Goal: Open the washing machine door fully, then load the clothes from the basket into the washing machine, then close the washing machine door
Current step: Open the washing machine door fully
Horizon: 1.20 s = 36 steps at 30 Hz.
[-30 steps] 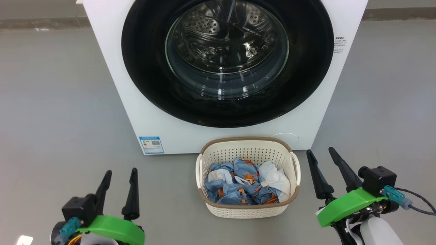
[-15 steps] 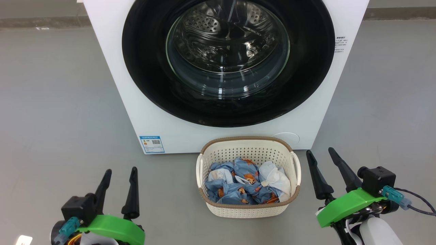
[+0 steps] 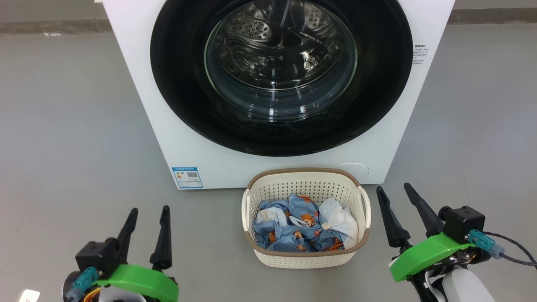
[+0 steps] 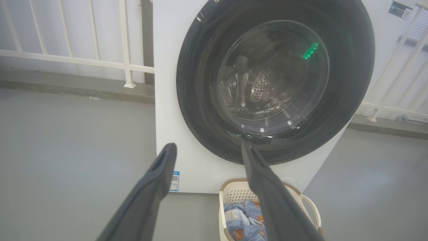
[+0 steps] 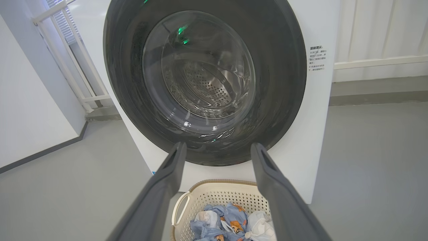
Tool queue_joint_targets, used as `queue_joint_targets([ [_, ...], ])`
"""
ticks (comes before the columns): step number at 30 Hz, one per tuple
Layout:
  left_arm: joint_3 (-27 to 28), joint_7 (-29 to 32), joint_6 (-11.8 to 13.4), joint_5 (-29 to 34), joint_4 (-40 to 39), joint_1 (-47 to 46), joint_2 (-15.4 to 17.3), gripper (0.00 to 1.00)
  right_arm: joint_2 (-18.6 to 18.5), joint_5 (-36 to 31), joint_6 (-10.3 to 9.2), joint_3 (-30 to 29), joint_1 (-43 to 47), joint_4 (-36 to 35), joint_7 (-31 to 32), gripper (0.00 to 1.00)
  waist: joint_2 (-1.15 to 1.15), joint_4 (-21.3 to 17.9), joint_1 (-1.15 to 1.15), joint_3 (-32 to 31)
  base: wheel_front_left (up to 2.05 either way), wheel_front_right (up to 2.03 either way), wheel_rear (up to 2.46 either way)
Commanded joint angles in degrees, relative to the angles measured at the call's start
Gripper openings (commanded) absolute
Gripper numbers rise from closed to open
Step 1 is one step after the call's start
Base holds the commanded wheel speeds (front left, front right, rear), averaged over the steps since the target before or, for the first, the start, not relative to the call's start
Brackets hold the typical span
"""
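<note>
The white washing machine (image 3: 138,100) stands ahead, and its round glossy black door (image 3: 184,96) with the glass bowl window lies shut against the front. On the floor before it sits the cream basket (image 3: 305,256), with blue printed clothes (image 3: 293,235) and a white piece inside. My left gripper (image 3: 149,210) hovers open at the lower left, apart from the basket. To the basket's right, my right gripper (image 3: 393,187) is open and empty. Both wrist views look between open fingers (image 4: 157,180) (image 5: 167,180) at the door (image 4: 200,110) (image 5: 284,87) and basket (image 4: 309,204) (image 5: 217,187).
Grey floor (image 3: 67,138) spreads around the machine on both sides. A white railing (image 4: 80,60) runs behind the machine at the left, another rail (image 5: 378,62) at the right, and a white wall panel (image 5: 30,110) stands to the left in the right wrist view.
The right gripper, left gripper, basket and door stay where they were.
</note>
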Motion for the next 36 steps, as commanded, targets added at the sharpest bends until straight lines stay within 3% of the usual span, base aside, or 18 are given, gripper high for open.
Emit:
queue_joint_targets([
  [1, 1.87, -0.78, -0.07, 0.09, -1.27, -2.77, 0.71, 1.0, 0.22, -0.25, -0.05, 1.13, -1.92, -1.15, -0.69, 1.0, 0.0, 0.0, 0.0, -0.01, 0.0, 0.0, 0.0],
  [10, 2.12, -0.78, -0.08, 0.42, -1.43, -2.76, 0.71, 1.0, 0.3, -0.3, -0.05, 0.96, -1.86, -1.13, -0.69, 1.0, 0.0, -0.03, 0.0, 0.01, 0.39, 0.39, -0.77],
  [27, 1.85, -0.78, -0.12, -1.38, -1.63, -2.82, 0.71, 1.0, 0.28, 0.02, -0.05, 1.01, -1.95, -0.93, -0.69, 1.0, 0.0, -0.28, 0.0, 0.13, 1.08, 1.08, -2.16],
  [36, 1.32, -0.78, -0.13, -1.6, -1.78, -2.53, 0.71, 1.0, 0.17, 0.08, -0.05, 1.31, -1.66, -0.65, -0.69, 1.0, 0.0, -0.44, 0.0, -0.01, 0.48, 0.48, -0.96],
])
